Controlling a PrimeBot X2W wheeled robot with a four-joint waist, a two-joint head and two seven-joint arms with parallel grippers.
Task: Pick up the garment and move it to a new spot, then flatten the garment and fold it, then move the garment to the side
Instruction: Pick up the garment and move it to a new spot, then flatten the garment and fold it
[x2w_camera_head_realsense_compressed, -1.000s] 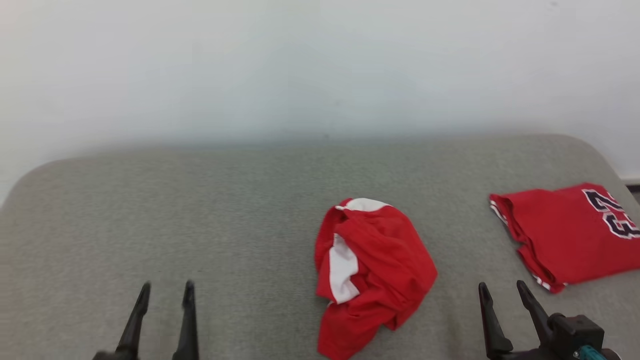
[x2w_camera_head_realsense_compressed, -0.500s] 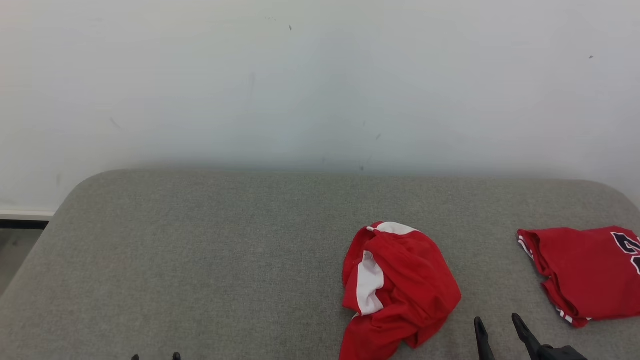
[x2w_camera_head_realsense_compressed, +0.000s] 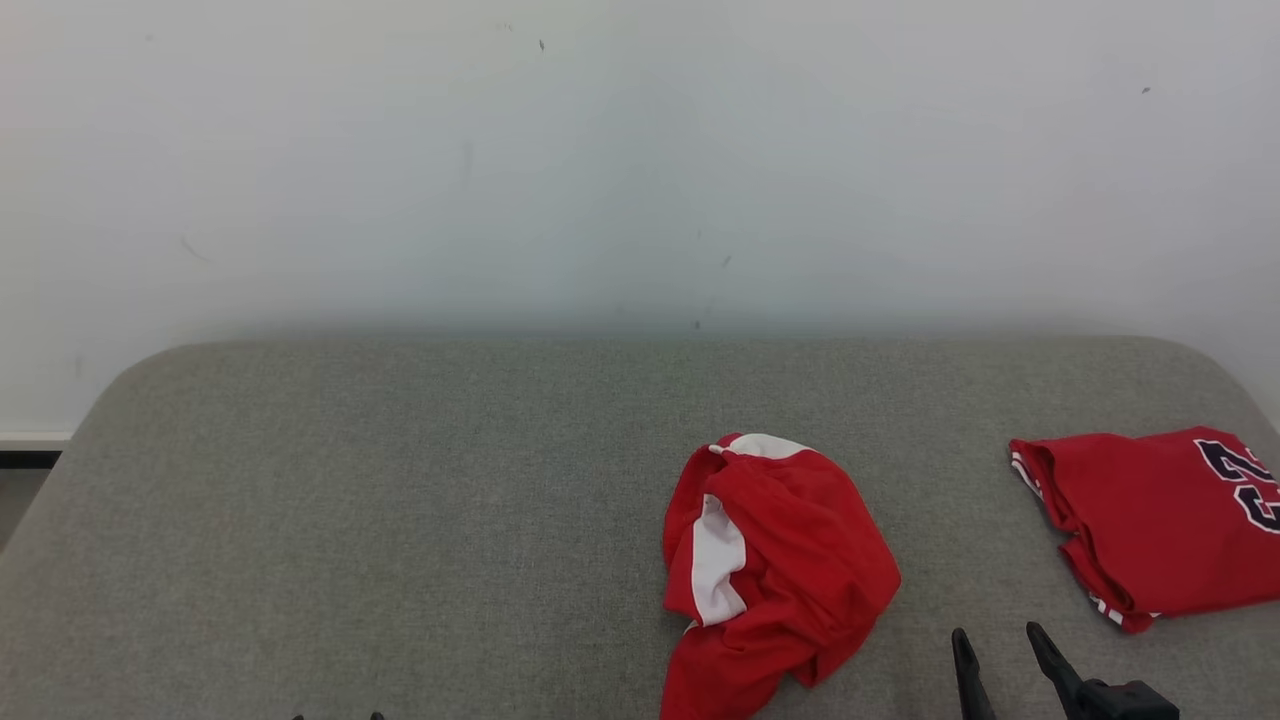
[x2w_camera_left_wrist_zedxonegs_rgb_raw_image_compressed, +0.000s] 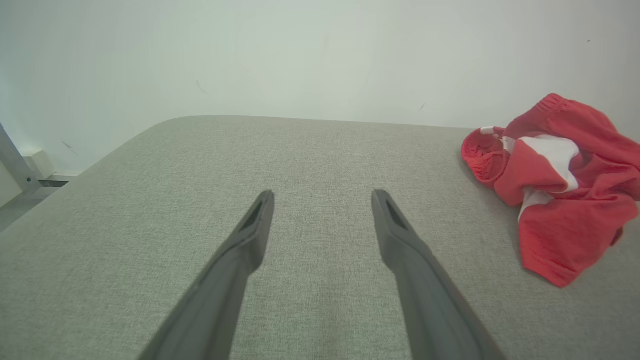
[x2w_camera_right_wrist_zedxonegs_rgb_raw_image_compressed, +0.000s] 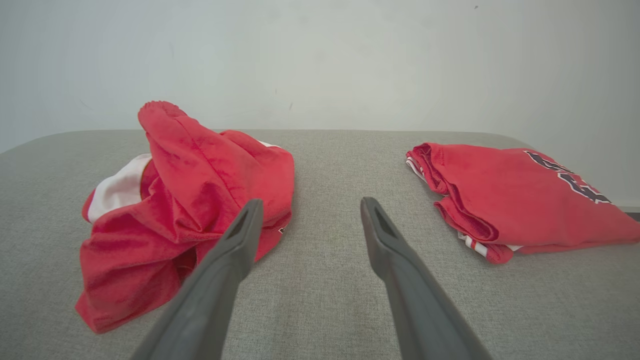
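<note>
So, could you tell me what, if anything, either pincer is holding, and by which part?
Nothing is held: left pincer and right pincer are open, both apart from the crumpled garment.

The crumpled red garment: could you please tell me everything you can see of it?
The garment is red with white panels, of soft, thin-looking knit, with a gathered hem showing. It lies crumpled in a loose heap on the grey fabric surface, right of centre, near the front. Only that surface touches it; the open right gripper stands apart on its right.
</note>
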